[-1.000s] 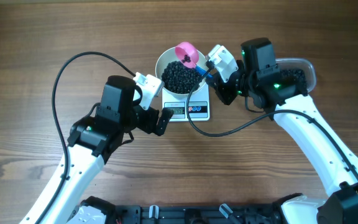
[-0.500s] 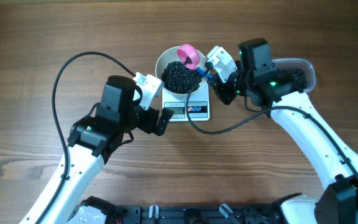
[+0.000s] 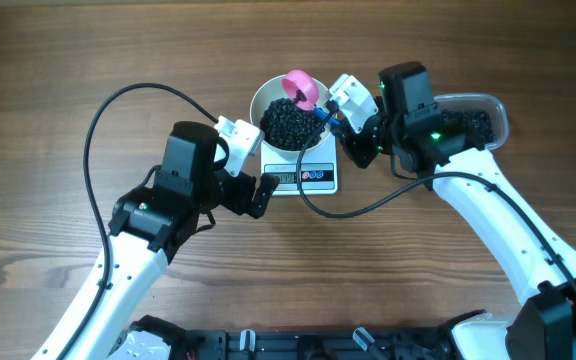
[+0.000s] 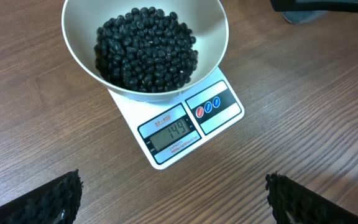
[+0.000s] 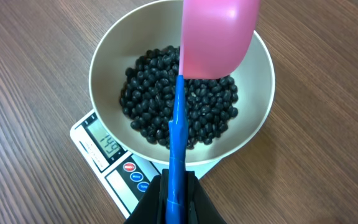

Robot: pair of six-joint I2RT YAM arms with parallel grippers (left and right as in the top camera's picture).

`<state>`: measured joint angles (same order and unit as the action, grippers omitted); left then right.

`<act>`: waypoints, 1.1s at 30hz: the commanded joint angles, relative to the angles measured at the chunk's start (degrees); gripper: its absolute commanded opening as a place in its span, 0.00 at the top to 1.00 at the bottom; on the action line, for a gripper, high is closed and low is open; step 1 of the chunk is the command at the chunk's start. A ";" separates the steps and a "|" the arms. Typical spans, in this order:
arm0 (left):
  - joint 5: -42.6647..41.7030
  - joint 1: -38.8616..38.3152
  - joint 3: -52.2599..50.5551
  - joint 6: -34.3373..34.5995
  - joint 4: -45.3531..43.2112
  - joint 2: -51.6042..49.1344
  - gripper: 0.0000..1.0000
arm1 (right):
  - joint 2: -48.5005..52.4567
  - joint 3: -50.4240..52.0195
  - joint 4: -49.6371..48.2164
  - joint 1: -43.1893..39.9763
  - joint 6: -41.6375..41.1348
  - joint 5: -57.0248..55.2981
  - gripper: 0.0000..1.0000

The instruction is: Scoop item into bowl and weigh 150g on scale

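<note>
- While the right pincer (image 5: 179,186) stands clamped tight on the blue handle of a scoop (image 5: 219,34), the scoop's pink head hangs over the far side of the bowl (image 5: 104,62) — tilted, its back toward the wrist camera, so what it carries cannot be told.
- The bowl, white and round, sits on the scale (image 4: 185,127) and covers most of its platform; only the front strip with the display and three round buttons shows.
- Black beans (image 4: 145,50) lie heaped in the bowl, filling its bottom and climbing partway up the wall.
- The display reads 149 in the left wrist view.
- The left pincer (image 3: 256,168) hovers just beside the scale's left edge with its fingers (image 4: 55,199) spread wide apart — gripping nothing.
- A clear tub (image 3: 478,118) holding more dark beans lies on the table (image 3: 48,60) to the right of the scale, partly hidden under the right arm.
</note>
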<state>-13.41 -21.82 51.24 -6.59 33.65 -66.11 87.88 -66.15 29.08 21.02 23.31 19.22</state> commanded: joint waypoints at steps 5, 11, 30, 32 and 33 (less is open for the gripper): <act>-0.48 -0.20 -0.26 -0.66 0.02 -0.44 0.00 | 0.55 0.11 -1.16 0.98 0.96 -0.57 0.96; -0.48 -0.20 -0.26 -0.66 0.00 -0.44 0.00 | 0.55 0.11 -0.98 1.31 3.41 -1.88 0.96; -0.50 -0.20 -0.26 -0.66 0.02 -0.44 0.00 | 0.55 0.11 -1.68 1.31 -7.76 -0.11 0.96; -0.50 -0.20 -0.26 -0.66 0.02 -0.44 0.00 | 0.52 0.11 -2.08 1.31 -8.48 -0.13 0.96; -0.50 -0.20 -0.26 -0.66 0.02 -0.44 0.00 | 0.52 0.11 -2.19 1.31 -8.50 -0.13 0.96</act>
<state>-13.41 -21.82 51.24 -6.59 33.65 -66.11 87.88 -66.15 27.59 22.11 17.58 17.96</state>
